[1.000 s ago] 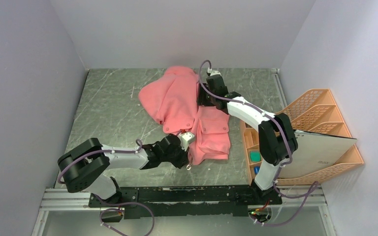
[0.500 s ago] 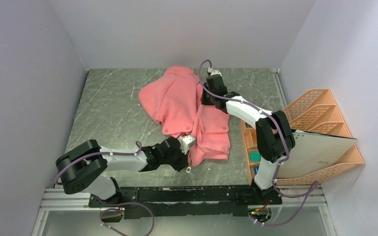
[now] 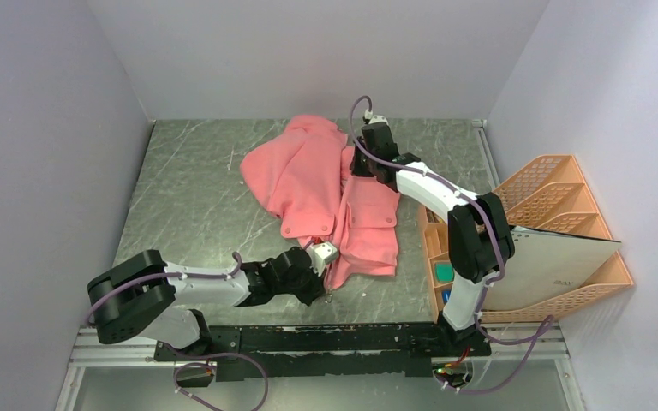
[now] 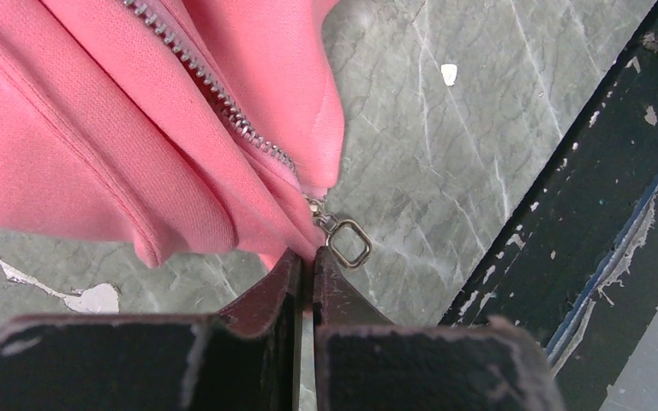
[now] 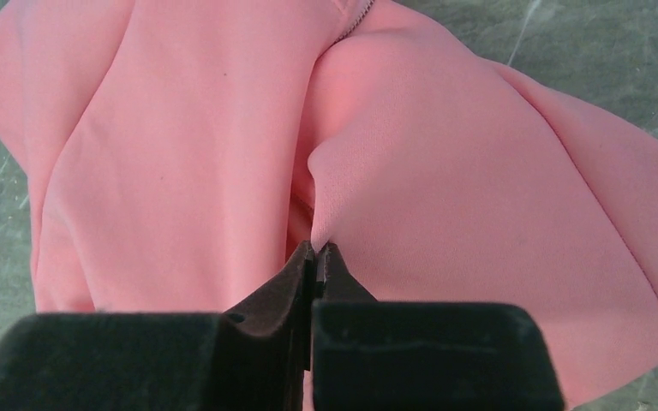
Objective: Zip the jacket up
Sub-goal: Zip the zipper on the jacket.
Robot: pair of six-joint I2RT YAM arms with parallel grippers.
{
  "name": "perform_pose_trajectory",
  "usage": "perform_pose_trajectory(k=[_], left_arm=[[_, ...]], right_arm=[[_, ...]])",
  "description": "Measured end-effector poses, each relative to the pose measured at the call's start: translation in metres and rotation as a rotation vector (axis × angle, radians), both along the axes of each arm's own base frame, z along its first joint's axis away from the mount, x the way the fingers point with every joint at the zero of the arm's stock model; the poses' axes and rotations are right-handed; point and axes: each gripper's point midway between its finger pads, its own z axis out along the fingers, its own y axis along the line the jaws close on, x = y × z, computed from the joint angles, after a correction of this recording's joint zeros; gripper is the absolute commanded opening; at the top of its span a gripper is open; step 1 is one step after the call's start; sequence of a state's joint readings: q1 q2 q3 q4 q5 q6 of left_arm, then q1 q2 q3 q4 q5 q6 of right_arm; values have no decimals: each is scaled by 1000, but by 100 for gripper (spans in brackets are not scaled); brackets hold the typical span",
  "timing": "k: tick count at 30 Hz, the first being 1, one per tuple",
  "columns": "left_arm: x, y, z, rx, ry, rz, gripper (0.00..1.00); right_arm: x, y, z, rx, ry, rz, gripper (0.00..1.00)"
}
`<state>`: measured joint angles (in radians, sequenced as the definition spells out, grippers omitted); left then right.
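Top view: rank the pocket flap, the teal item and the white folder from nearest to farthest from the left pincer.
1. pocket flap, on the jacket, just past the left pincer.
2. teal item, in the orange rack, front bin.
3. white folder, far right, standing in the rack.

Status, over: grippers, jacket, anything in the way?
Left gripper shut on jacket hem by zipper pull. Right gripper shut on a fold at far end. Pull lies ungripped at zipper's bottom. Orange rack right, apart from jacket.
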<state>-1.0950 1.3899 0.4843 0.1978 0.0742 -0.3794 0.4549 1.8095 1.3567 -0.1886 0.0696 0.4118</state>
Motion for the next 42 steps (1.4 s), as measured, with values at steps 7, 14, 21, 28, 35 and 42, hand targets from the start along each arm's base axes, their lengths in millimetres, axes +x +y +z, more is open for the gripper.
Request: perform_pose_trajectory(k=[7, 14, 21, 28, 35, 42], left_arm=[[0, 0, 0, 0, -1, 3, 5], [-3, 0, -2, -12, 19, 22, 5], [-6, -1, -2, -59, 46, 51, 5], [-7, 1, -1, -123, 81, 63, 5], [-10, 3, -1, -148, 96, 55, 5], [-13, 4, 0, -154, 102, 47, 5]], right_arm=[[-1, 0, 1, 21, 11, 18, 8], [-16, -1, 41, 106, -70, 50, 43], [-71, -23, 135, 224, -266, 66, 47], [-176, 23, 138, 269, -218, 267, 51], [-301, 45, 38, 207, 18, 453, 50], [-370, 54, -31, 85, 147, 537, 48]])
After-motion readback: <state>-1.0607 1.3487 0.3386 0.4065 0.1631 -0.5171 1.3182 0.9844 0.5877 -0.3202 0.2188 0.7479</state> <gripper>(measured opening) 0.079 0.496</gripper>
